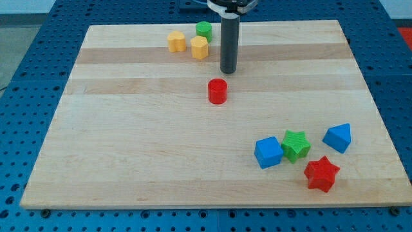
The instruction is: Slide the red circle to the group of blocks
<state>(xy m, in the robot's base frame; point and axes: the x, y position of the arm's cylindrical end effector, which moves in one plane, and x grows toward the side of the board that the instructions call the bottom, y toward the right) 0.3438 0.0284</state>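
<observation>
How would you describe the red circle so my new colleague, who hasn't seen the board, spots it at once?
On the wooden board, look just above the centre, directly below my tip. The red circle stands there alone, a short round cylinder. The only other red block, the red star, is spiky and sits at the view's bottom right.

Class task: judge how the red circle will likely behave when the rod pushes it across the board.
The red circle looks squat and flat-bottomed, so it should slide rather than tip. Its round side may let it slip off my tip, which sits just above it toward the view's top. The wooden board looks smooth, so probably little drag.
</observation>
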